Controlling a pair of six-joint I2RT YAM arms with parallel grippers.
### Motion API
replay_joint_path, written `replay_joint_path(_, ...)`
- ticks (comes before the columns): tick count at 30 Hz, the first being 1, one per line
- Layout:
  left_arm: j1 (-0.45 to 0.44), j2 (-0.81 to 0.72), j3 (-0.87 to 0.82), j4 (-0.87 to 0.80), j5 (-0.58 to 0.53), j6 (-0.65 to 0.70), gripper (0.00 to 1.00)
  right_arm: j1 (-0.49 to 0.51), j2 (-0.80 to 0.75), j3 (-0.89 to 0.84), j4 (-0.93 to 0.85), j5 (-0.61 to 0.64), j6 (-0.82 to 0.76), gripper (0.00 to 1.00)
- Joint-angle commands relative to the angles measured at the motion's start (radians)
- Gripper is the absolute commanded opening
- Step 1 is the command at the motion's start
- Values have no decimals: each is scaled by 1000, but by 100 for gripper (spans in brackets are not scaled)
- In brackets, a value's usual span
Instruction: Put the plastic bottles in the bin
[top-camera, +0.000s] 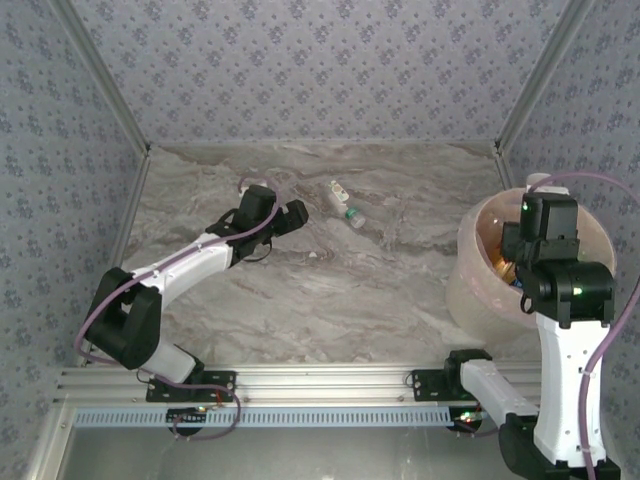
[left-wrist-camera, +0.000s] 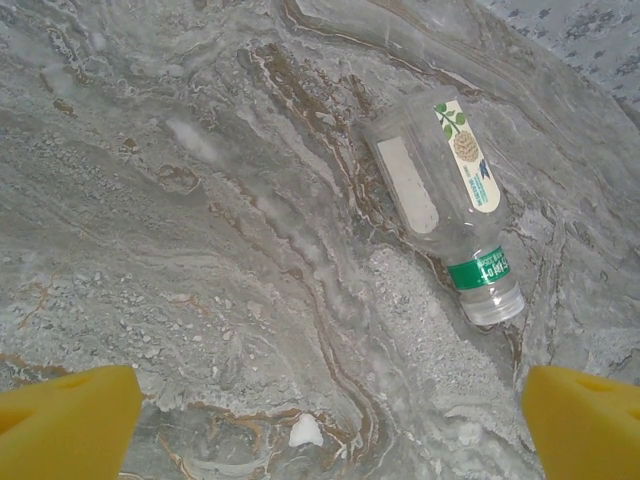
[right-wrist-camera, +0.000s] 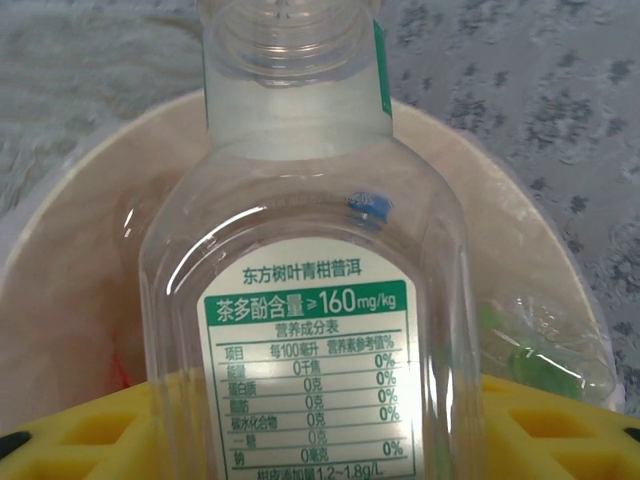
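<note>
Closest to me, in the right wrist view, is a clear bottle (right-wrist-camera: 310, 300) with a green-and-white nutrition label. It sits between the yellow fingers (right-wrist-camera: 100, 430) of the right gripper (right-wrist-camera: 320, 445), neck pointing away from the lens. The gripper is opening around its body, and it hangs directly above the open mouth of the bin (right-wrist-camera: 60, 250). I judge that letting go from here will drop it cleanly inside. The relation I care about more is on the other side of the table (top-camera: 350, 300). There a second bottle (left-wrist-camera: 445, 200), clear with a green band at the cap, lies on its side on the marble surface. The left gripper (left-wrist-camera: 325, 425) hovers over the table short of it with its jaws spread wide and nothing between them. From that wrist camera the second bottle lies ahead and off to the right. Its long axis slants a little, with the base farther away and the cap nearer and further right. The fingers close left to right, so that axis already runs nearly across their line. I judge the arm needs a reach forward and rightward, with a slight twist of the wrist, to straddle the body. The left arm is plainly the nearer one, and the right is well apart, over the bin at the table's right edge.
</note>
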Motion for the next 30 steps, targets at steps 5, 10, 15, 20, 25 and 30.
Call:
replay_joint_path(5,6,11,20,-1,17,-16,98,-123,66,82,-162,-306,-359,68)
replay_joint_path(10,4,10,15,-2,17,-21,98,-132,107,125,-212,-266,-424,79)
replay_joint_path(15,5,15,17,1,15,-21,98,-132,149,185,-211,-169,-391,86)
replay_joint_path(20,4,21,12,4,16,-27,98,-139,148,146,-127,-172,-334,89)
replay_joint_path(25,5,21,17,1,14,-20,98,-144,128,61,-16,-185,-277,92)
replay_joint_path(30,5,18,17,-8,10,-13,98,-143,167,-2,-45,-47,-259,93)
